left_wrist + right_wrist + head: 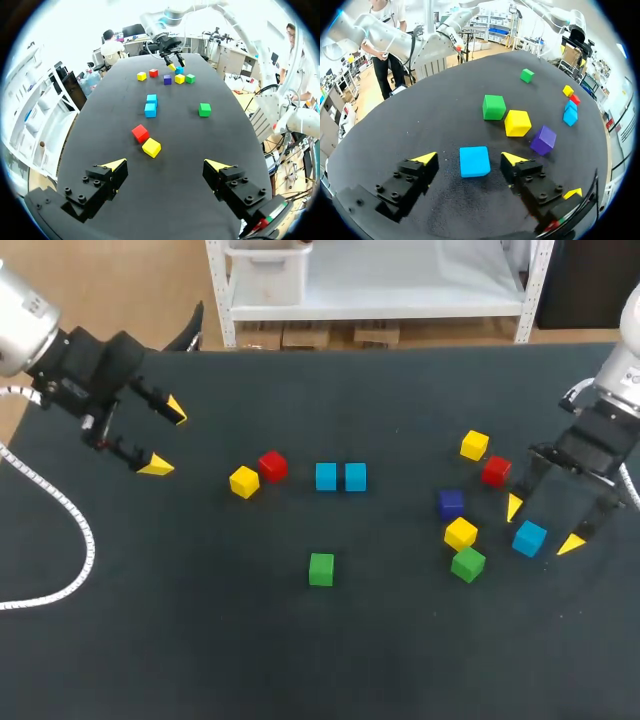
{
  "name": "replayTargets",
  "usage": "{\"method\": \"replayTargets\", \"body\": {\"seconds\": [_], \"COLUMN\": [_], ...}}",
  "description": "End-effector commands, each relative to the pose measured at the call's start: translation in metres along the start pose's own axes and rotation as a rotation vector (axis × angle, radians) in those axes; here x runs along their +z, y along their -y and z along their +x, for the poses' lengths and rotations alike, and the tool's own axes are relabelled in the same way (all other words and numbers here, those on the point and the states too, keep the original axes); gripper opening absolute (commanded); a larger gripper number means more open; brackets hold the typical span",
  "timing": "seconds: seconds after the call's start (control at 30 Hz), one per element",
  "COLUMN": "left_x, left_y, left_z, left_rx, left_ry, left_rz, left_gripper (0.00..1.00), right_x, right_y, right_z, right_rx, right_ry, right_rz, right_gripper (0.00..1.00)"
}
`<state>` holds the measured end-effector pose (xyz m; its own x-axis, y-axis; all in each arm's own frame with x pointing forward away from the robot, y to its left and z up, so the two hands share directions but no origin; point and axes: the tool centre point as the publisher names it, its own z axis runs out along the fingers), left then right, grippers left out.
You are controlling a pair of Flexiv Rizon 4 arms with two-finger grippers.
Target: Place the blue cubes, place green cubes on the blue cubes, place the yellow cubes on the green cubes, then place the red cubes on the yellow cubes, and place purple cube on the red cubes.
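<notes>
A blue cube point(529, 538) point(474, 161) lies on the table between the fingers of my right gripper point(542, 526) point(469, 159). The fingers straddle it with a gap still showing on both sides, so the gripper is open. Just ahead of it lie a green cube point(494, 106), a yellow cube point(517, 122) and the purple cube point(451, 504) point(543, 140). Two blue cubes point(326, 477) point(355, 477) sit side by side at mid-table. My left gripper point(166, 437) point(166, 166) hangs open and empty at the far left.
A yellow cube point(243, 481) and a red cube point(273, 466) touch left of the blue pair. A lone green cube point(321, 568) lies nearer the front. Another yellow cube point(474, 445) and red cube point(496, 471) sit behind the right cluster.
</notes>
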<state>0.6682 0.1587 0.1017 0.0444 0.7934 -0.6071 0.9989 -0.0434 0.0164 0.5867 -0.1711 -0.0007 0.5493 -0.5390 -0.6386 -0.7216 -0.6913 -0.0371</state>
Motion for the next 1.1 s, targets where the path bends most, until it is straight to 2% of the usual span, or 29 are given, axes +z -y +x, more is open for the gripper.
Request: {"method": "replayTargets", "body": {"seconds": [0.03,0.13,0.27,0.37,0.4,0.43,0.47,0.6,0.7,0.77,0.9,1.03,1.1], "left_x": [0.0,0.0,0.0,0.0,0.0,0.0,0.0,0.0,0.0,0.0,0.0,0.0,0.0], "left_y": [0.0,0.0,0.0,0.0,0.0,0.0,0.0,0.0,0.0,0.0,0.0,0.0,0.0], "left_z": [0.001,0.001,0.001,0.001,0.001,0.001,0.001,0.001,0.001,0.001,0.001,0.001,0.001], "left_rx": [0.003,0.003,0.003,0.003,0.003,0.003,0.003,0.003,0.003,0.003,0.003,0.003,0.003], "left_ry": [0.002,0.002,0.002,0.002,0.002,0.002,0.002,0.002,0.002,0.002,0.002,0.002,0.002], "left_rz": [-0.001,-0.001,-0.001,-0.001,-0.001,-0.001,-0.001,-0.001,-0.001,-0.001,-0.001,-0.001,-0.001], "left_gripper": [1.0,1.0,1.0,1.0,1.0,1.0,1.0,1.0,1.0,1.0,1.0,1.0,1.0], "right_x": [0.001,0.001,0.001,0.001,0.001,0.0,-0.002,-0.015,-0.034,-0.049,-0.077,-0.088,-0.09], "right_y": [0.002,0.003,0.004,0.004,0.004,0.004,0.005,0.006,0.012,0.019,0.04,0.066,0.082], "right_z": [0.002,0.001,0.001,0.001,0.0,-0.001,-0.001,-0.007,-0.012,-0.014,-0.021,-0.024,-0.024], "right_rx": [0.003,0.002,-0.002,-0.004,-0.005,-0.005,-0.006,0.049,0.153,0.247,0.378,0.43,0.473], "right_ry": [0.003,0.007,0.013,0.014,0.014,0.015,0.015,0.007,0.008,-0.001,-0.014,-0.097,-0.1], "right_rz": [0.0,0.003,0.006,0.003,0.003,0.004,0.005,0.041,0.111,0.192,0.332,0.398,0.428], "right_gripper": [0.47,0.44,0.3,0.28,0.24,0.06,0.0,0.0,0.0,0.0,0.0,0.0,0.0]}}
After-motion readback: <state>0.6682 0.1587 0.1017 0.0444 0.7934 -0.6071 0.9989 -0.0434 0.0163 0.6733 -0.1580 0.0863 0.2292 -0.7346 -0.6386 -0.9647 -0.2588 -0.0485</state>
